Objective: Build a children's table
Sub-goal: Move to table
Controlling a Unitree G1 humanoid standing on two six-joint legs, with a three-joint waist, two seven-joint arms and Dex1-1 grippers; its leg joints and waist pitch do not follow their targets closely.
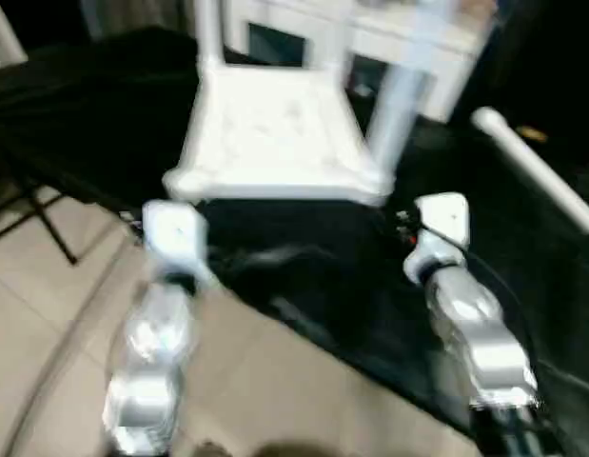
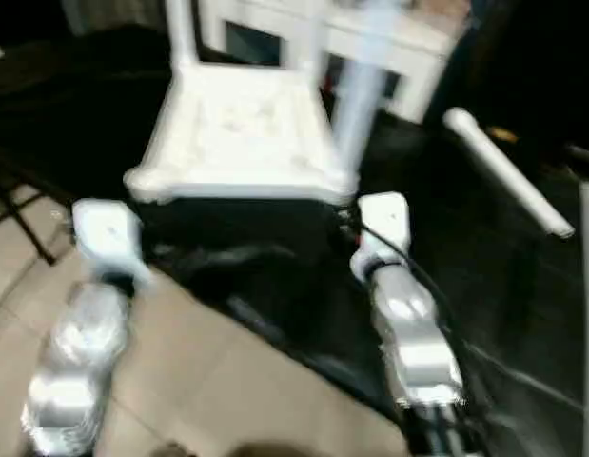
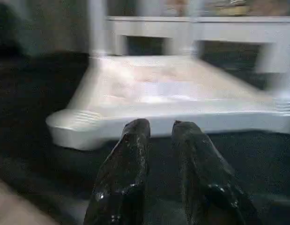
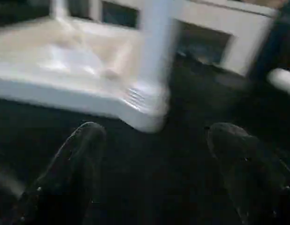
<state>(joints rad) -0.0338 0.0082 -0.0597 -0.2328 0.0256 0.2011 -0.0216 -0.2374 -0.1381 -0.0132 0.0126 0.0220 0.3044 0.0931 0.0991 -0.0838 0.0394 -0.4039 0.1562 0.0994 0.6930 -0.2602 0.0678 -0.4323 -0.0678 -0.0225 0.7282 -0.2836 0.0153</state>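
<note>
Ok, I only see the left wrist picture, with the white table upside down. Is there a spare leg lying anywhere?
Observer: Yes, one loose leg lies on the black cloth, to the right of the tabletop.
Operator: Is my other pincer holding something?
Observer: No, the right pincer is wide open and empty, pointing at the tabletop's near right corner.

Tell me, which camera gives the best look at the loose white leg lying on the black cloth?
The right eye view: the loose leg lies there whole. The right wrist view catches just its end.
</note>
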